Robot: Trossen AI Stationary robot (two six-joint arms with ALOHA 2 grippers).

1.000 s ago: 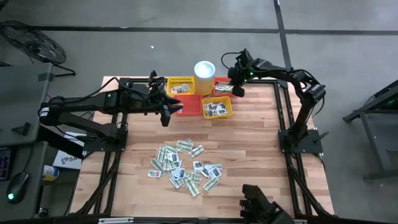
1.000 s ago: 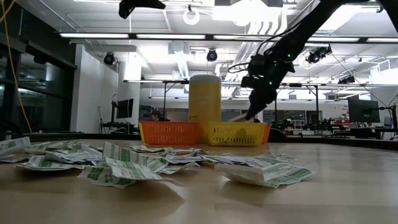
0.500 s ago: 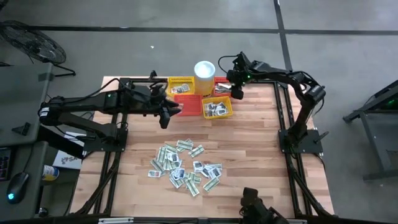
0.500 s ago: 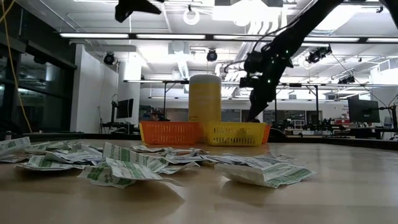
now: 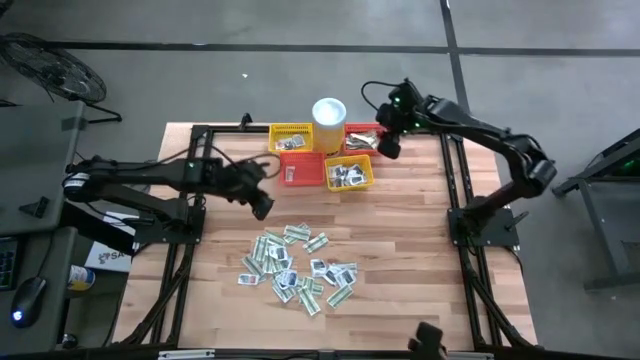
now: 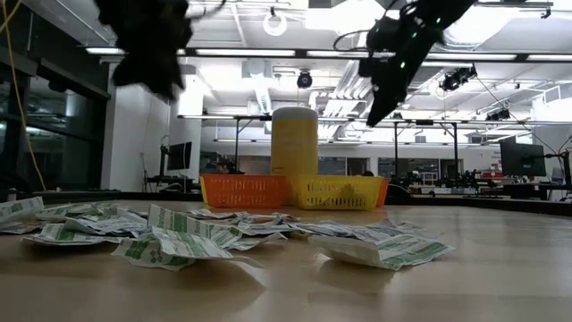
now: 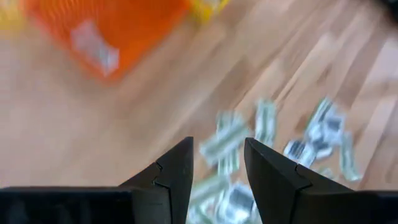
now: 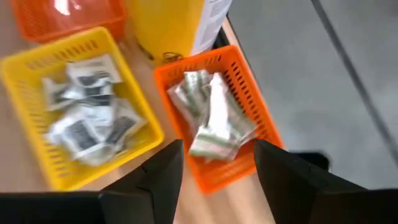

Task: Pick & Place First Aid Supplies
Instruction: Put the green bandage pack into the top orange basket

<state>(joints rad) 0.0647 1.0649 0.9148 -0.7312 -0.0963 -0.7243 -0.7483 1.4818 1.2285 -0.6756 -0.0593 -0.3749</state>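
Observation:
The first aid supplies lie as a loose pile of small sachets (image 5: 298,268) (image 6: 179,234) on the wooden table's near half. My left gripper (image 5: 262,207) (image 7: 217,146) hovers open between the baskets and the pile, with nothing between its fingers. More sachets lie in the baskets at the far edge. My right gripper (image 5: 388,150) (image 8: 217,146) hangs open above the far right orange basket (image 8: 249,87), where pale green sachets (image 8: 211,121) lie heaped. In the low view it (image 6: 375,107) is well above the basket rims.
Several mesh baskets stand at the far edge: a yellow one (image 5: 291,138), an orange one (image 5: 300,172) holding one sachet, a yellow one (image 5: 348,172) (image 8: 31,155) with white and dark packets, and the far right orange one (image 5: 362,133). A cylindrical cup (image 5: 329,112) (image 6: 294,143) stands between them.
My right gripper has risen from just above the far right orange basket to well above its rim. My left gripper has moved from beside the left orange basket toward the table's near edge and the pile.

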